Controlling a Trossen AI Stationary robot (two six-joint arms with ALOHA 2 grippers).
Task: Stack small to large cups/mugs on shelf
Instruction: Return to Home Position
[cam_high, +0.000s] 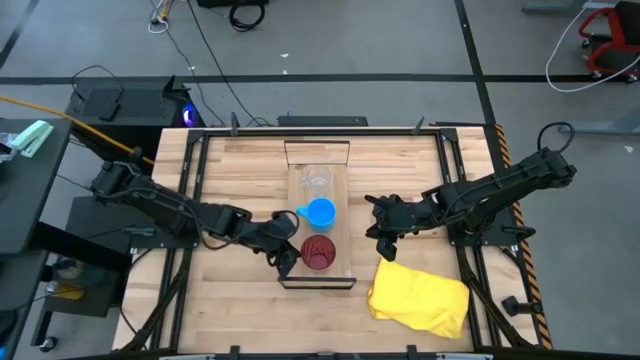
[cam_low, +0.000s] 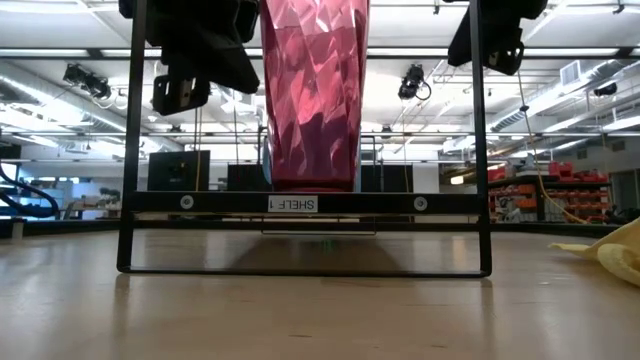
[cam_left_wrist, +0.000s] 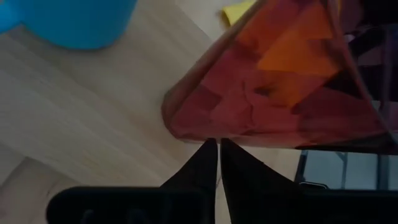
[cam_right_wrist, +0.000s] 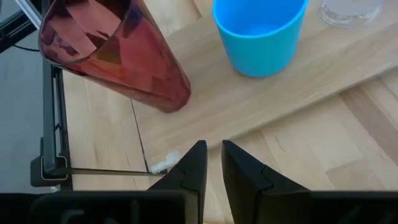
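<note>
L gripper (cam_high: 287, 250), fingers pinched shut w/ nothing held, sits just left of red cup (cam_high: 319, 253) at shelf's (cam_high: 340, 215) near end; R gripper (cam_high: 382, 232), narrow, farther right.

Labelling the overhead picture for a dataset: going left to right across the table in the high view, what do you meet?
Left hand → dark red cup on the shelf → right hand → yellow cloth.
</note>
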